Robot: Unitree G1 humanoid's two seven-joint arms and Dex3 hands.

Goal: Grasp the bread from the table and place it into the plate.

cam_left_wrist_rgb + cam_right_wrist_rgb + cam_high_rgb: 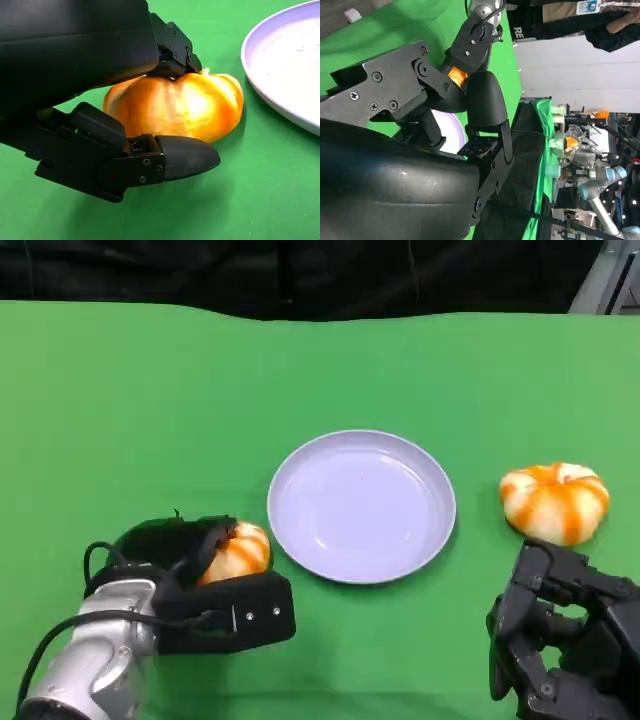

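The green counter (150, 400) is stretching across the whole head view, with a dark backdrop running along its far edge. Near the middle, a round pale lavender plate (440, 510) is sitting flat and holding nothing.

The left hand (205, 590) is reaching in from the lower left on its silver forearm (95, 655), with a black cable looping beside it. It is closing around a bread (238, 552), a rounded orange-and-cream bun lying on the counter just left of the plate's rim and apart from it. In the left wrist view the black fingers (175, 156) are bracketing this bread (175, 105): one is pressing down on its top and another is lying along its near side, low against the green surface. The bread appears to be resting on the counter, with the plate (280, 75) close beside it.

The right hand (560, 640) is sitting at the lower right, its fingers curled inward with nothing in them. A second bread (555, 500), striped orange and white, is lying on the counter just beyond this hand and well to the right of the plate, touching neither.

In the right wrist view, the right hand (465, 105) is crowding the frame, and a person's dark sleeve (610, 35) is showing beyond the counter's edge.
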